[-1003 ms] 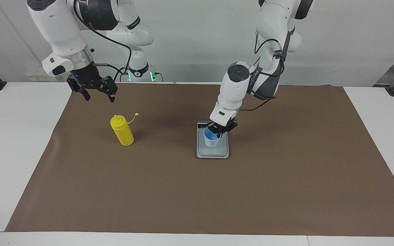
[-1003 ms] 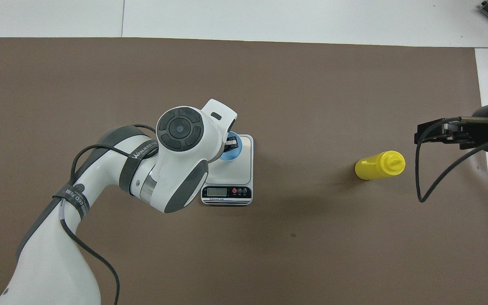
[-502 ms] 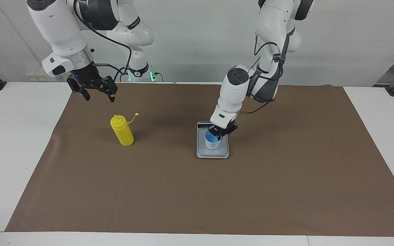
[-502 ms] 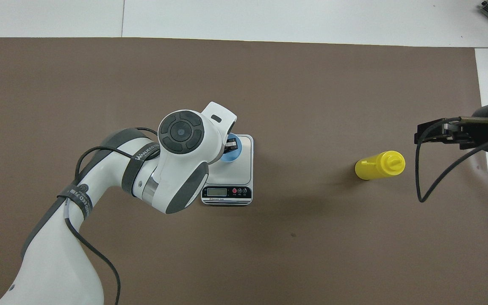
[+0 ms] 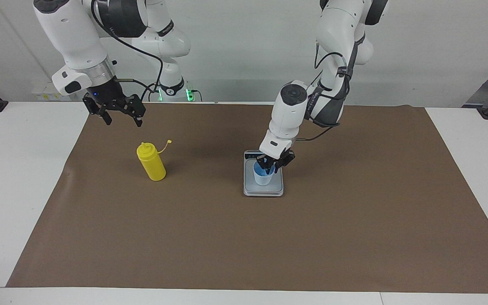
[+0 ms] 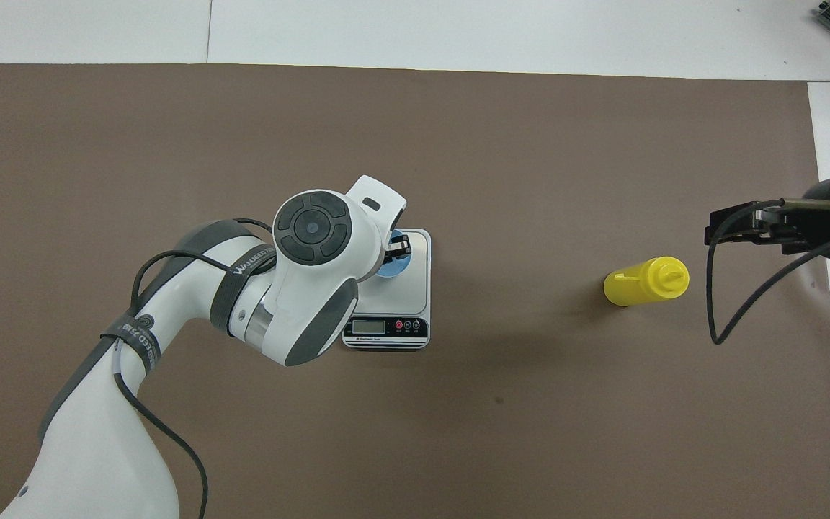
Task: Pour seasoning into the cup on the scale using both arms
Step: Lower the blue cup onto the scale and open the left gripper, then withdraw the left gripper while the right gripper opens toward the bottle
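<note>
**Hidden and cut-off parts of the scene**

In the overhead view the left arm's wrist covers most of the cup (image 6: 391,265) and the near corner of the scale (image 6: 415,277) toward the left arm's end, so the left gripper (image 6: 395,249) shows only as a dark sliver; whether its fingers touch the cup's rim cannot be told in either view. The scale's display digits are too small to read. The right arm is cut off by that view's edge, and both arms' upper links leave the facing view at the top.
</note>
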You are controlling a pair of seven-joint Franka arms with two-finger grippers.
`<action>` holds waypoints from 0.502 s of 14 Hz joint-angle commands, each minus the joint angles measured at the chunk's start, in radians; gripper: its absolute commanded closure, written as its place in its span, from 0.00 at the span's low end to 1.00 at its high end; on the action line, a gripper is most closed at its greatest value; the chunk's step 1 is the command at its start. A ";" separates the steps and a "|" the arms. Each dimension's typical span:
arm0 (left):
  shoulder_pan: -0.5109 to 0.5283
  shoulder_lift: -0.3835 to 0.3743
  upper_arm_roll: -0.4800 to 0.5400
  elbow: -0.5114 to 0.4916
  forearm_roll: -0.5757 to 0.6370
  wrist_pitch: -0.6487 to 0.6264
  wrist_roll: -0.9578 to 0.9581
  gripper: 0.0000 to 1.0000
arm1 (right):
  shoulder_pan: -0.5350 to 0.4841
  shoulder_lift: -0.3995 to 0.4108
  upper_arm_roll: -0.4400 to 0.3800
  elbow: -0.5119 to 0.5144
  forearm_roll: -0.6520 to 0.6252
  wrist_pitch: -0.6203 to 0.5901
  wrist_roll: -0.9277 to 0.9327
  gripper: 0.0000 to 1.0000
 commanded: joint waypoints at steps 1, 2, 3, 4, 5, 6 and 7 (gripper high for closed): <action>0.006 -0.057 0.017 0.001 0.049 -0.062 -0.010 0.00 | -0.011 -0.009 0.004 0.002 0.000 -0.020 -0.014 0.00; 0.024 -0.080 0.017 0.002 0.080 -0.085 -0.004 0.00 | -0.011 -0.009 0.004 0.002 0.000 -0.020 -0.014 0.00; 0.050 -0.104 0.017 0.005 0.092 -0.111 0.022 0.00 | -0.011 -0.009 0.004 0.002 0.000 -0.020 -0.014 0.00; 0.076 -0.130 0.016 0.008 0.091 -0.137 0.063 0.00 | -0.011 -0.009 0.004 0.002 0.000 -0.020 -0.014 0.00; 0.107 -0.153 0.016 0.009 0.091 -0.168 0.109 0.00 | -0.010 -0.009 0.004 0.002 0.000 -0.020 -0.014 0.00; 0.131 -0.170 0.016 0.017 0.091 -0.203 0.154 0.00 | -0.011 -0.009 0.004 0.002 0.000 -0.020 -0.014 0.00; 0.153 -0.184 0.017 0.023 0.091 -0.234 0.200 0.00 | -0.011 -0.009 0.004 0.002 0.000 -0.020 -0.014 0.00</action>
